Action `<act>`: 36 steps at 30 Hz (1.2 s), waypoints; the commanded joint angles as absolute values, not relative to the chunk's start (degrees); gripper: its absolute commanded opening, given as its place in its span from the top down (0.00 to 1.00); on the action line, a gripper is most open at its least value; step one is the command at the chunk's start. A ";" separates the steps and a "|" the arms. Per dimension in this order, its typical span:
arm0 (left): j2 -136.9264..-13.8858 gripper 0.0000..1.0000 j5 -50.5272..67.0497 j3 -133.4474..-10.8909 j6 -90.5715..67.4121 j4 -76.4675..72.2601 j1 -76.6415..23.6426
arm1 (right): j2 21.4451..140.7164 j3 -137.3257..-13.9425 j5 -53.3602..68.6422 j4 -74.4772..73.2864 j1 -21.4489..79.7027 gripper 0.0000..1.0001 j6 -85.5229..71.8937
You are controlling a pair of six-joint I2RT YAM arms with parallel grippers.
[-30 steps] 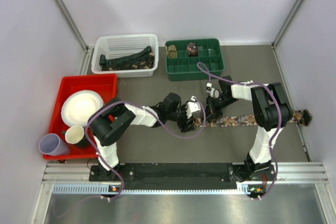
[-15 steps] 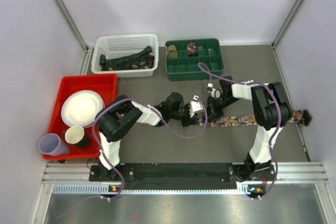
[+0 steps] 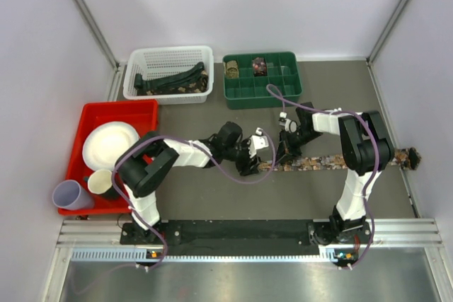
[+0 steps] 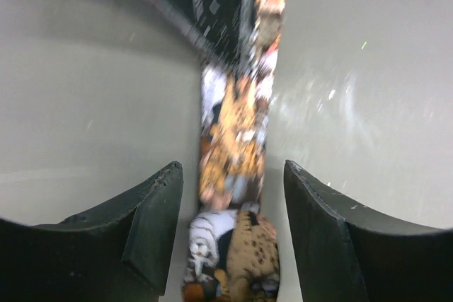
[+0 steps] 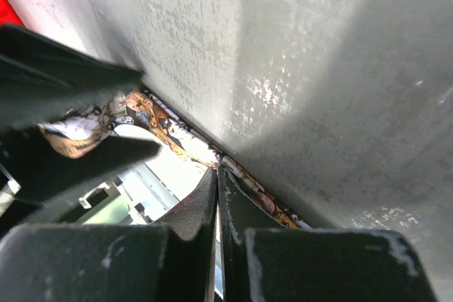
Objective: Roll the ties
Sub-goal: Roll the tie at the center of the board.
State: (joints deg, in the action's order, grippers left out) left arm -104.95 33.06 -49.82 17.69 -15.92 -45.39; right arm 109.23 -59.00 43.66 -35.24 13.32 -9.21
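Note:
A brown-red floral tie [image 3: 333, 161] lies flat across the table towards the right wall. Its left end is curled into a small roll [image 4: 233, 259]. My left gripper [image 3: 253, 160] is open, with its jaws either side of that roll [image 4: 232, 167] and a gap on each side. My right gripper [image 3: 285, 151] is shut. Its tips [image 5: 218, 172] rest at the tie's edge [image 5: 177, 136], just right of the left gripper; I cannot tell whether they pinch fabric. Dark ties [image 3: 172, 78] lie in the white basket. Two coils [image 3: 259, 66] sit in the green bin.
A white basket [image 3: 134, 61] and a green divided bin [image 3: 244, 97] stand at the back. A red tray [image 3: 106, 109] at the left holds a plate [image 3: 110, 144] and cups [image 3: 71, 194]. Purple cables [image 3: 233, 175] loop over both arms.
My left gripper has shifted slightly left along the tie's end over the last half second. The right gripper has stayed in place on the tie.

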 commanded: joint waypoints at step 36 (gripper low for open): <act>-107.92 0.55 33.92 -62.84 21.18 -2.55 -47.19 | 112.24 -58.71 33.49 -35.07 13.01 1.00 -4.39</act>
State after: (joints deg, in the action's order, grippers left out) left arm -105.14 34.57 -60.62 22.20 0.43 -46.04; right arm 109.38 -59.37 43.68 -35.70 13.32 -8.51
